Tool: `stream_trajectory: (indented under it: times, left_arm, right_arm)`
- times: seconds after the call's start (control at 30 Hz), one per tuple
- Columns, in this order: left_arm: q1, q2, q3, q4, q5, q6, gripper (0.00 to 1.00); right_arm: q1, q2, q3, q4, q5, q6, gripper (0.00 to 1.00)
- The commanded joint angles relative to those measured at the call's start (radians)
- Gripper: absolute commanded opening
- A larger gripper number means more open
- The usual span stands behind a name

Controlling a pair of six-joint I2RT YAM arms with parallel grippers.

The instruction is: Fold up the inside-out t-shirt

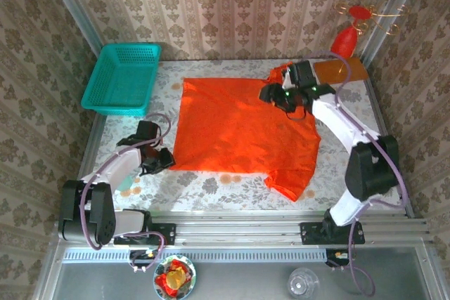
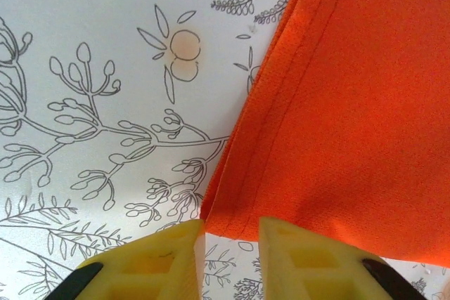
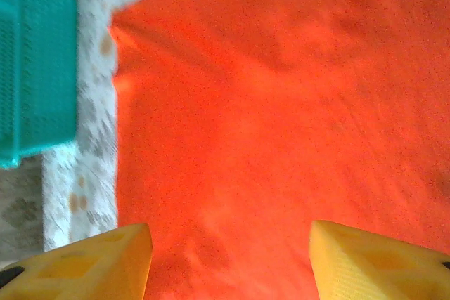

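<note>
While you are looking down from above, the inside-out t-shirt [image 1: 239,131] is lying spread flat on the floral-printed table [image 1: 211,186]: thin bright orange cloth with a stitched hem. The left gripper [image 2: 232,228] is sitting at the near left hem corner, its blocky yellow fingers [image 2: 169,258] standing narrowly apart and gripping nothing. The right gripper [image 3: 230,237] is hanging over the shirt's far right part, jaws spread wide. A teal mesh basket [image 1: 121,79] is resting far left, apart from the cloth.
</note>
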Motion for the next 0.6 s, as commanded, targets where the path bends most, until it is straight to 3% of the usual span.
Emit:
stream_trajectory:
  times: [0.0,0.23,0.43,0.57]
  left_arm:
    - [-0.001,-0.023,-0.015,-0.033,-0.029,-0.01,0.29]
    - [-0.03,-0.02,-0.024,-0.036,-0.099,-0.007,0.3]
    - [-0.053,0.041,-0.038,0.022,-0.083,-0.013,0.31]
    - [-0.074,0.08,-0.036,0.031,-0.087,-0.015,0.26]
  right_arm:
    - [0.008,-0.139,-0.155,0.008,0.056,0.013,0.62]
    - [0.009,-0.361,-0.301,-0.1,0.081,0.013,0.63]
    - [0.009,-0.511,-0.385,-0.184,0.136,0.024,0.63]
    - [0.009,-0.576,-0.44,-0.231,0.156,0.035,0.62]
